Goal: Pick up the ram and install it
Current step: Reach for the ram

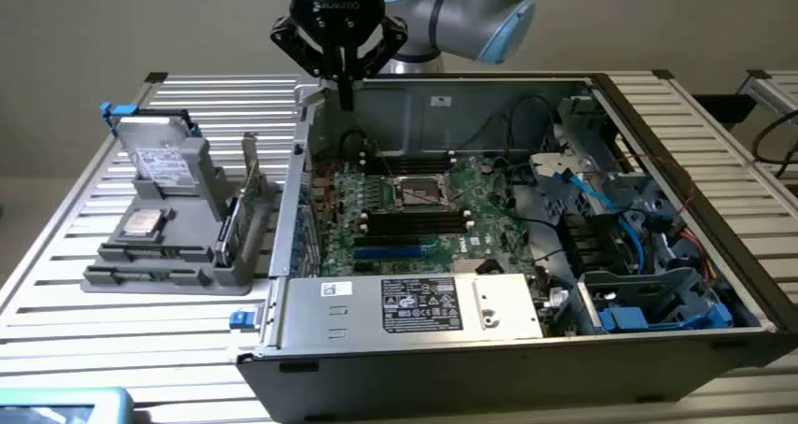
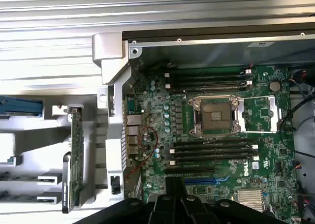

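Observation:
My gripper (image 1: 344,95) hangs over the far-left corner of the open computer case (image 1: 412,317), fingers pointing down. In the wrist view the gripper (image 2: 175,182) is shut with nothing between its fingers. Below it lies the green motherboard (image 2: 162,111), with long black memory slots (image 2: 211,147) beside the CPU socket (image 2: 216,115). On the exterior view's left, a grey holder (image 1: 149,279) carries a green card with a metal bracket (image 1: 260,204). A thin narrow stick (image 1: 228,228) stands on edge beside that card. I take it for the ram (image 2: 66,182); seen edge-on, its chips are hidden.
The holder also carries a hard drive (image 1: 168,158) and a CPU (image 1: 141,223). Inside the case, cables and blue drive bays (image 1: 648,303) crowd the exterior view's right, and a power supply (image 1: 412,307) sits at the front. A slatted metal table (image 1: 75,237) lies underneath.

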Available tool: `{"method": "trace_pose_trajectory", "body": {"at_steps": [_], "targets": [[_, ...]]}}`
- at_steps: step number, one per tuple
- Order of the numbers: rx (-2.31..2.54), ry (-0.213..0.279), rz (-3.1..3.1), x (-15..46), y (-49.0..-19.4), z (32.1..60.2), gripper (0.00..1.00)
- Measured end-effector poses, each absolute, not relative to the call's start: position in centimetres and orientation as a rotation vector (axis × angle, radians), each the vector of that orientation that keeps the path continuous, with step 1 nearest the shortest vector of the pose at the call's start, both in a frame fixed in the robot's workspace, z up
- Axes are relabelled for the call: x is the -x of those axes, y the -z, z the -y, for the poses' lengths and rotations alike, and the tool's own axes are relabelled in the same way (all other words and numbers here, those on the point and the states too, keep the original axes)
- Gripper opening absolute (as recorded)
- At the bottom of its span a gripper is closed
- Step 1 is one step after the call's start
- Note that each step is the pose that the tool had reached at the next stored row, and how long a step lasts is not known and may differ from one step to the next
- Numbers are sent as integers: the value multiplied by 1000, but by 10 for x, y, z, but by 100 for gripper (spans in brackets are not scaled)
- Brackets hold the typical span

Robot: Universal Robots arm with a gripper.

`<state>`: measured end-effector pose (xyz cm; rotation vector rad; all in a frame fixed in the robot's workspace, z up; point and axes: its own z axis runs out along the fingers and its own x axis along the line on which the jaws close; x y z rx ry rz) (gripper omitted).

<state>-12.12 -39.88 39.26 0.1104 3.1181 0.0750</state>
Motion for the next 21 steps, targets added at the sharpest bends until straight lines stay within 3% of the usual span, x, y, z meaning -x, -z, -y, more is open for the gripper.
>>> {"method": "trace_pose_trajectory", "body": {"at_steps": [21], "targets": [[-110,-75,-3118,146,-392,399,11]]}}
